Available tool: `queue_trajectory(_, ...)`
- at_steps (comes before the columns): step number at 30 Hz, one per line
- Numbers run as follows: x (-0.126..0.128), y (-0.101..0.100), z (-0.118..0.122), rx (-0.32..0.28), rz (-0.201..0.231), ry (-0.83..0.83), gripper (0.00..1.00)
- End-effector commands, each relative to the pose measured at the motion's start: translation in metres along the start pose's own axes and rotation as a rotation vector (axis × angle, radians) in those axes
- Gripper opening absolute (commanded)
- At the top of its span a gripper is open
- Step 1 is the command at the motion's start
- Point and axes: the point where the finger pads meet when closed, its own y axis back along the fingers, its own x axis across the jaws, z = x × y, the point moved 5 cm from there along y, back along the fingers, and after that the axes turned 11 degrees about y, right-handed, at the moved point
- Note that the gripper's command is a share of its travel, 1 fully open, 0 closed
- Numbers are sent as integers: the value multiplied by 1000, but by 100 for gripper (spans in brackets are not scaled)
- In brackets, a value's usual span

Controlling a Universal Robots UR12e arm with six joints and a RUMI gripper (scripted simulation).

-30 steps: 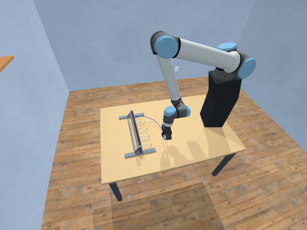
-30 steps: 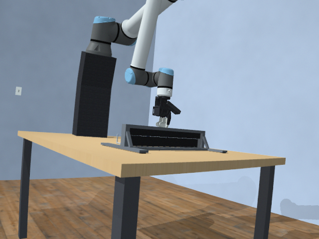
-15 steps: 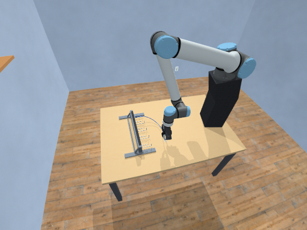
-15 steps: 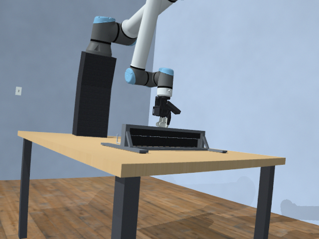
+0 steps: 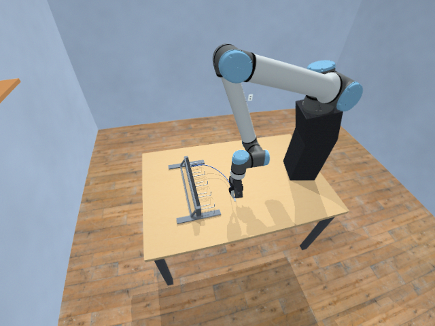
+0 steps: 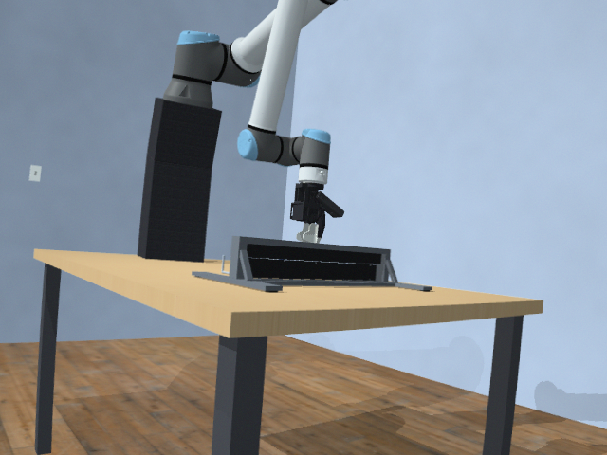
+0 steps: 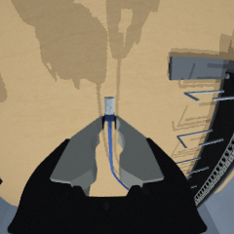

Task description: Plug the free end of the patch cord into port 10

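Note:
My gripper (image 7: 109, 116) points down over the table and is shut on the free end of the blue patch cord (image 7: 112, 156). The pale plug (image 7: 111, 105) sticks out just past the fingertips. In the top view the gripper (image 5: 236, 193) hangs to the right of the grey rack (image 5: 192, 189), apart from it, and the thin blue cord (image 5: 214, 169) arcs from the rack's far end to the fingers. In the exterior view the gripper (image 6: 308, 236) shows behind the rack's dark port panel (image 6: 313, 264). I cannot read the port numbers or the latch side.
The rack stands upright on two flat feet (image 5: 198, 216), with thin wire brackets (image 7: 200, 95) sticking out toward the gripper. The robot's black pedestal (image 5: 312, 140) stands at the table's far right. The table edge (image 5: 245, 238) is in front.

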Motion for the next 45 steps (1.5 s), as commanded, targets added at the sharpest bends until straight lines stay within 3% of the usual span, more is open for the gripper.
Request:
queue_trajectory(1, 1, 1, 0, 0, 1, -3, 0)
queue_trajectory(45, 17, 6, 20, -2, -2, -174, 0)
